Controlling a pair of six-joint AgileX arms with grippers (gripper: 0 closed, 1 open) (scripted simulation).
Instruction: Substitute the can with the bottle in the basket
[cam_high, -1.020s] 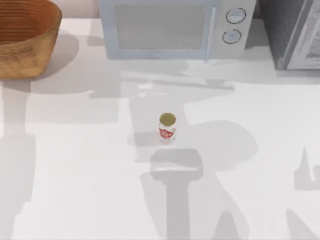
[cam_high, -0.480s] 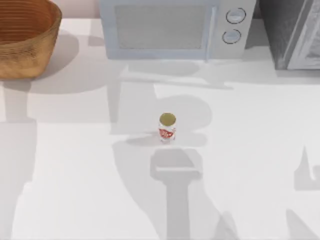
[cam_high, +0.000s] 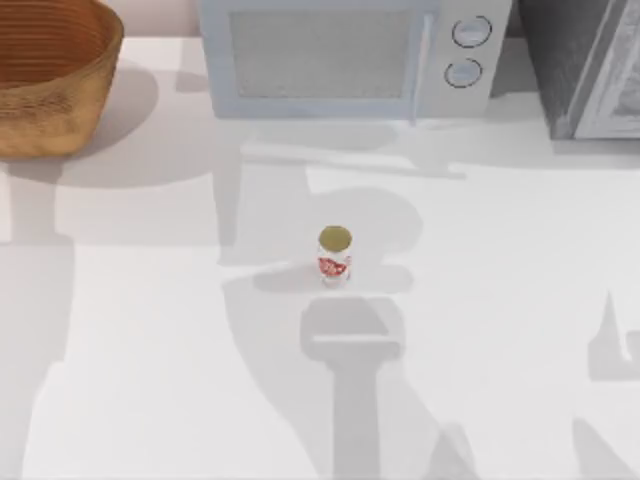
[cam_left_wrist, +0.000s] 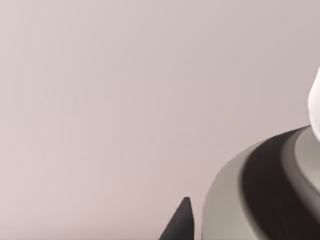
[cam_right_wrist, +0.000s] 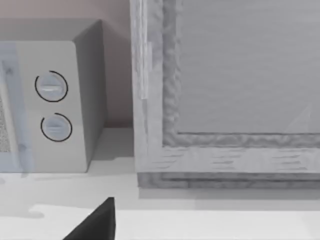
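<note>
Wicker basket (cam_high: 62, 112): I've got it at the table's far left corner, tan weave outside, orange-brown ribs on the part of the inside I can see, cut off by the top view's edge.
Can (cam_high: 335, 256): standing upright out on the open table (cam_high: 520, 300), near the middle, gold top facing the camera, red markings on its white side. It's well apart from the basket, and nothing is touching it.
Microwave (cam_high: 320, 55): along the back edge, behind the can, with two round dials (cam_high: 470, 32) at its right end. The right wrist view shows that dial end too (cam_right_wrist: 55, 100).
Grey appliance (cam_high: 590, 70): far right corner, just beside the microwave. It looms large in the right wrist view (cam_right_wrist: 235, 75).
Left gripper (cam_left_wrist: 182, 225): one dark tip pokes into the left wrist view against a plain pinkish wall. Apart or together, I can't tell.
Grey rounded shape (cam_left_wrist: 260, 195): beside that tip, with a dark band around it. I can't tell what it is.
Right gripper (cam_right_wrist: 97, 225): one dark tip over the white tabletop, facing the gap between microwave and grey appliance. Its state I can't tell either.
Shadows (cam_high: 350, 400): a long arm-shaped one lies on the table just in front of the can.
</note>
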